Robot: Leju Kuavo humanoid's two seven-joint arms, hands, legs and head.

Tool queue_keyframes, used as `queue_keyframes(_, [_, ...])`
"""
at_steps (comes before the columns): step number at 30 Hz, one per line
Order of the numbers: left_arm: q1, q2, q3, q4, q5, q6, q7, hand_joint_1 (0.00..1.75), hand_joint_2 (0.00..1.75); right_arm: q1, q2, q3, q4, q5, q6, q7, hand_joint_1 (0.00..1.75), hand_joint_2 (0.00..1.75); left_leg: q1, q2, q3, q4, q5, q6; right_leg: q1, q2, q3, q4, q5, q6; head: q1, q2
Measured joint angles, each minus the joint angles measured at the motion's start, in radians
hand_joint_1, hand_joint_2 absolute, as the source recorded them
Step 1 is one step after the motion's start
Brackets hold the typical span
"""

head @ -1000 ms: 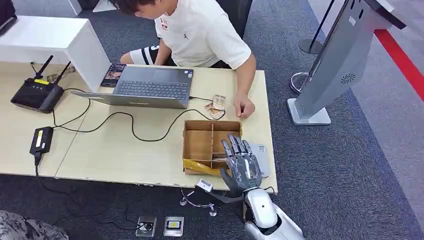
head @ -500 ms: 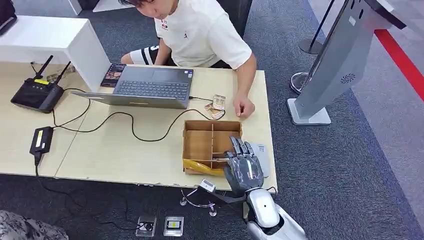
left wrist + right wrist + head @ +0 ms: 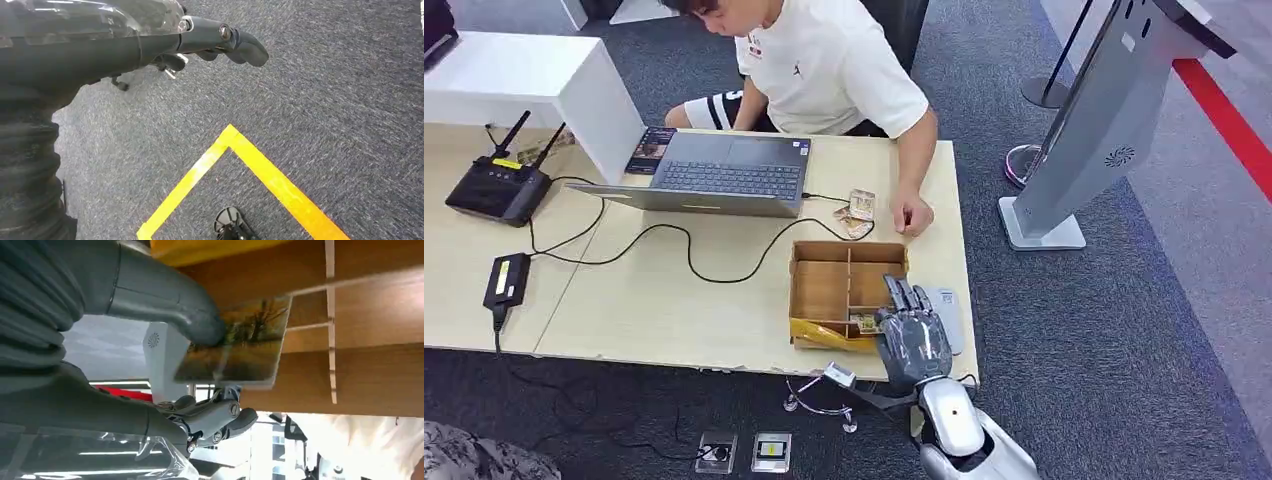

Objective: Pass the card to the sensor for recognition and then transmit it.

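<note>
Cardboard box (image 3: 824, 285) with dividers sits near the table (image 3: 674, 300) edge, and the right hand (image 3: 912, 335) is at its near right corner, pinching a picture card (image 3: 235, 342) between thumb and fingers, over the box's compartments. Beside the box lies a grey sensor pad (image 3: 948, 310). Left hand (image 3: 220, 42) hangs over grey carpet (image 3: 325, 100), fingers stretched out nearly straight, holding nothing.
</note>
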Motion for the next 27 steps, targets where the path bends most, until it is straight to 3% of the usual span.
queue_keyframes(1, [0.0, 0.0, 0.0, 0.0, 0.0, 0.0, 0.0, 0.0, 1.75, 0.0, 0.0, 0.0, 0.0, 0.0, 0.0, 0.0, 1.41, 1.75, 0.0, 0.0, 0.0, 0.0, 0.0, 0.0, 0.0, 0.0, 0.0, 0.0, 0.0, 0.0, 0.0, 0.0])
queue_keyframes(2, [0.0, 0.0, 0.0, 0.0, -0.002, -0.002, 0.0, 0.0, 1.75, 0.001, -0.002, 0.001, -0.002, 0.0, 0.003, 0.001, 1.52, 1.75, 0.0, 0.0, 0.0, 0.0, 0.0, 0.0, 0.0, 0.0, 0.0, 0.0, 0.0, 0.0, 0.0, 0.0])
queue_keyframes(11, [0.0, 0.004, 0.0, 0.0, -0.006, -0.007, 0.0, 0.0, 1.75, 0.002, -0.011, 0.001, -0.016, 0.011, 0.021, 0.012, 1.62, 1.75, 0.0, 0.0, 0.0, 0.0, 0.0, 0.0, 0.0, 0.0, 0.0, 0.0, 0.0, 0.0, 0.0, 0.0])
queue_keyframes(13, [0.0, 0.005, 0.0, 0.0, -0.006, -0.008, 0.0, 0.0, 1.75, 0.002, -0.013, 0.002, -0.017, 0.017, 0.019, 0.013, 1.73, 1.75, 0.0, 0.0, 0.0, 0.0, 0.0, 0.0, 0.0, 0.0, 0.0, 0.0, 0.0, 0.0, 0.0, 0.0])
queue_keyframes(19, [0.0, 0.005, 0.0, 0.0, -0.006, -0.003, 0.0, 0.0, 1.75, 0.003, -0.014, 0.002, -0.024, 0.035, -0.013, 0.016, 1.75, 1.75, 0.0, 0.0, 0.0, 0.0, 0.0, 0.0, 0.0, 0.0, 0.0, 0.0, 0.0, 0.0, 0.0, 0.0])
queue_keyframes(22, [0.0, 0.005, 0.0, 0.0, -0.006, -0.001, 0.0, 0.0, 1.75, 0.004, -0.014, 0.002, -0.034, 0.049, -0.065, 0.021, 1.75, 1.75, 0.0, 0.0, 0.0, 0.0, 0.0, 0.0, 0.0, 0.0, 0.0, 0.0, 0.0, 0.0, 0.0, 0.0])
queue_keyframes(27, [0.0, 0.005, 0.0, 0.001, -0.006, 0.006, 0.0, 0.0, 1.75, 0.008, -0.01, -0.003, -0.078, 0.11, -0.292, 0.026, 1.75, 1.75, 0.0, 0.0, 0.0, 0.0, 0.0, 0.0, 0.0, 0.0, 0.0, 0.0, 0.0, 0.0, 0.0, 0.0])
